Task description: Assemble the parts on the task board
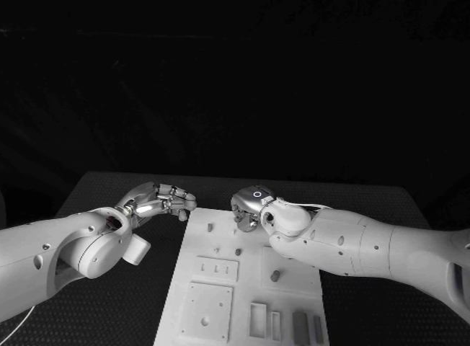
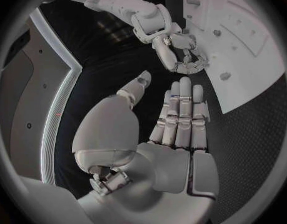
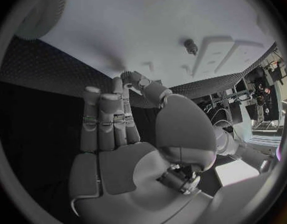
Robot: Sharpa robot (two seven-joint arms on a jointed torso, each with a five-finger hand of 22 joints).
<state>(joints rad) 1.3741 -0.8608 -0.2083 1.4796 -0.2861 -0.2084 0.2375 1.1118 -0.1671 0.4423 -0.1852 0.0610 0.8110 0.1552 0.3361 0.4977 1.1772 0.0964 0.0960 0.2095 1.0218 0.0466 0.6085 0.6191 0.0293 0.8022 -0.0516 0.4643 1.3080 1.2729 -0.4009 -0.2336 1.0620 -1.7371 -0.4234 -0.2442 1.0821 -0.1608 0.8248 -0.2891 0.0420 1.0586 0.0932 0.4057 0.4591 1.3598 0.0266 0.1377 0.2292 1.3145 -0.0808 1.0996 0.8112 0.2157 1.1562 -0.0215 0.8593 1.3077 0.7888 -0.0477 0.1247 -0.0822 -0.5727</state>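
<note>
The white task board (image 1: 220, 241) lies in the middle of the table, with small grey pegs (image 1: 275, 274) standing in it. My left hand (image 1: 162, 200) hovers over the table just off the board's far left corner, fingers stretched and thumb apart (image 2: 178, 119), holding nothing. My right hand (image 1: 251, 207) hangs over the board's far edge with its fingers bent down (image 2: 184, 55). In the right wrist view its thumb tip (image 3: 132, 78) lies close to a fingertip, and whether anything is between them is hidden. Pegs stand on the board (image 3: 137, 30) nearer to me than that hand.
Two raised square plates (image 1: 216, 269) (image 1: 207, 310) sit on the board's left half. Long slots and dark grey bars (image 1: 300, 326) lie at its near right. Black textured table (image 1: 110, 187) surrounds the board. The two hands are about a hand's width apart.
</note>
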